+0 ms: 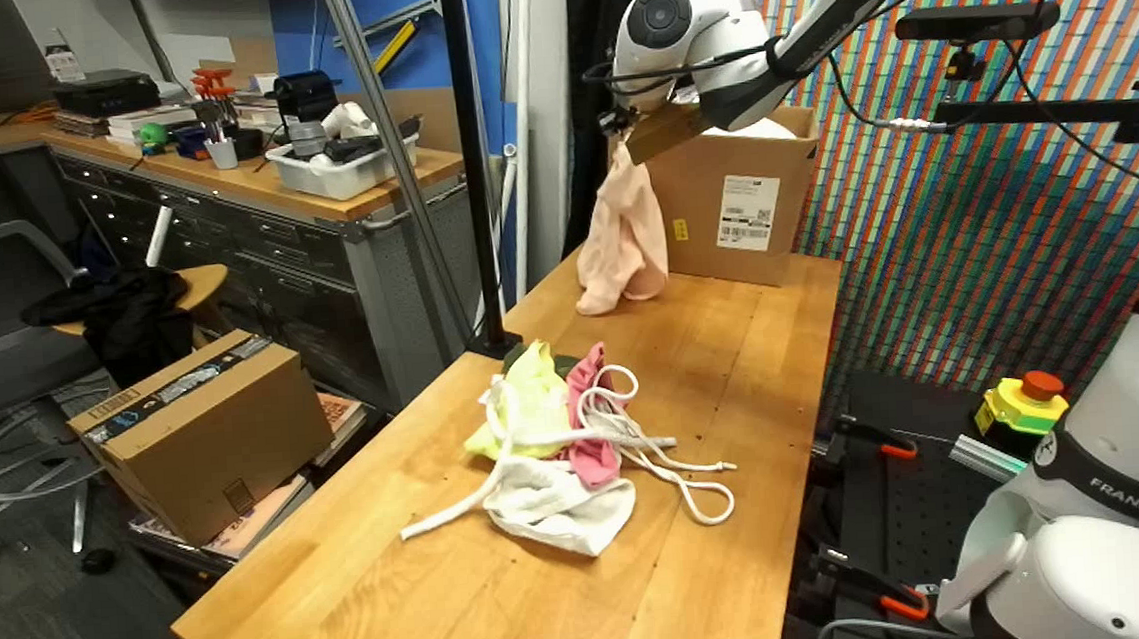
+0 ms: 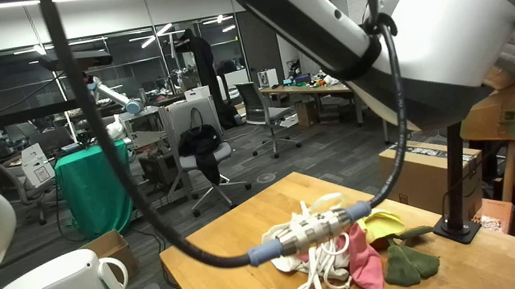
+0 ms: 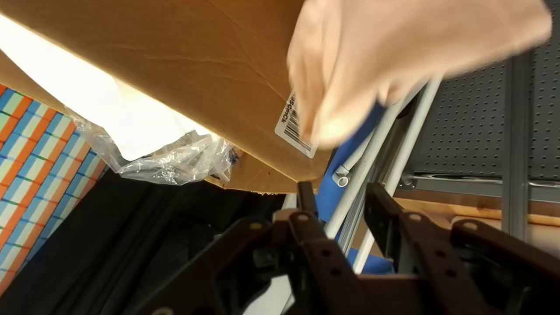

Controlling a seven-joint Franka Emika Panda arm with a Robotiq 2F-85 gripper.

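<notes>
Currently, a pink cloth (image 1: 621, 236) is seen just below spread fingers (image 3: 306, 199).

In the wrist view, the tips of the gripper (image 3: 337, 188) are parted, with a gap between them, and the pink cloth is shown blurred beyond, apart from them. In an exterior view, its narrow top is seen close under the gripper, beside the labelled box (image 1: 695, 185); whether the table (image 1: 429, 610) is touched by the pink cloth cannot be told. White material (image 3: 109, 105) and clear plastic (image 3: 175, 166) are held in the box. Well apart, on the table, a yellow cloth (image 1: 540, 392), a rose cloth (image 1: 595, 463), a white cloth (image 1: 568, 515) and white cords (image 1: 451, 512) are heaped; green cloth (image 2: 400, 264) is laid beside them.
</notes>
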